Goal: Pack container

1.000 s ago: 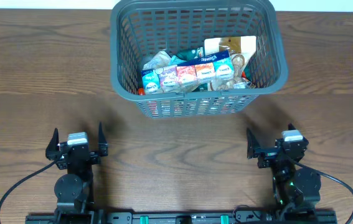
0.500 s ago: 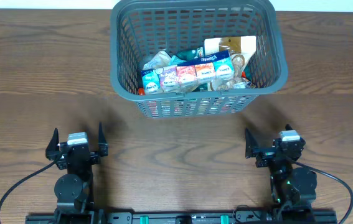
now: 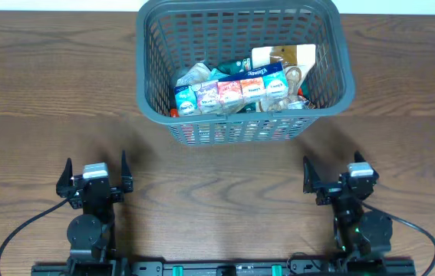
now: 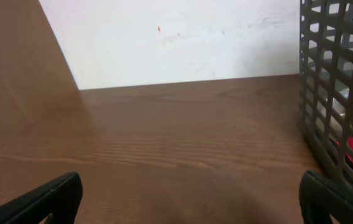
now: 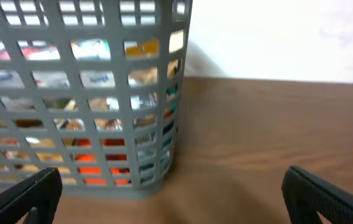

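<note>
Evidently the packing is finished, or nearly so. The left hand (image 3: 96, 170) and the right hand (image 3: 332, 172) both stand spread wide and empty at the near edge of the counter (image 3: 41, 84). They are well apart from the container (image 3: 236, 132), a dark grey slotted basket at the far middle. Inside it, snack packs (image 3: 231, 90) lie heaped on the bottom, and no loose item shows on the wood. Whatever sits under that heap is hidden, the labels are too small to read, and both wrist views cut off most of the basket.
</note>
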### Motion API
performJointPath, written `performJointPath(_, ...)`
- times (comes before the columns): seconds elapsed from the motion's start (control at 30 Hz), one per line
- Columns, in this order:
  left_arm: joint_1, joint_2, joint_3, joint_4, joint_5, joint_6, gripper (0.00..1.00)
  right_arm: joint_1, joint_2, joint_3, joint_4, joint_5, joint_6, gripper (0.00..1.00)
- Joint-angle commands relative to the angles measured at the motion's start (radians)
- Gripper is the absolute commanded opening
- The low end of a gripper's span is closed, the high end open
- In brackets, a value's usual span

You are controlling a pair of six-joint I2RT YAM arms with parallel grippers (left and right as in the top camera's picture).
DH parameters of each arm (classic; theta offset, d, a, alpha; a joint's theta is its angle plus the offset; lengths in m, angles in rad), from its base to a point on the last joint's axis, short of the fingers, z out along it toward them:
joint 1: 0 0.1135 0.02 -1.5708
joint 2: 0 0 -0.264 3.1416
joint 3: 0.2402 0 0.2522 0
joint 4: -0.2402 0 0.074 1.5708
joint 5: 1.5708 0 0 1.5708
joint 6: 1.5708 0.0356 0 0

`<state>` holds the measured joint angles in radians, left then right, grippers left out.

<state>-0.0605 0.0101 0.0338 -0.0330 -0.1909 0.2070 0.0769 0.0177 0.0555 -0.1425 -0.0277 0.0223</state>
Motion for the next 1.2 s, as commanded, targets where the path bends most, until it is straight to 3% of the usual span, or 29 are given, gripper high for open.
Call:
performJointPath(0.0, 0.005, -0.006, -0.03, -0.018, -0.019, 0.006, 0.99, -0.008, -0.013, -0.018, 0.011, -0.003, 0.025, 0.99)
performJointPath(1.17, 0.005, -0.006, -0.03, -0.018, -0.019, 0.006, 0.99, -0.07, -0.012, -0.025, 0.019, -0.003, 0.026, 0.99)
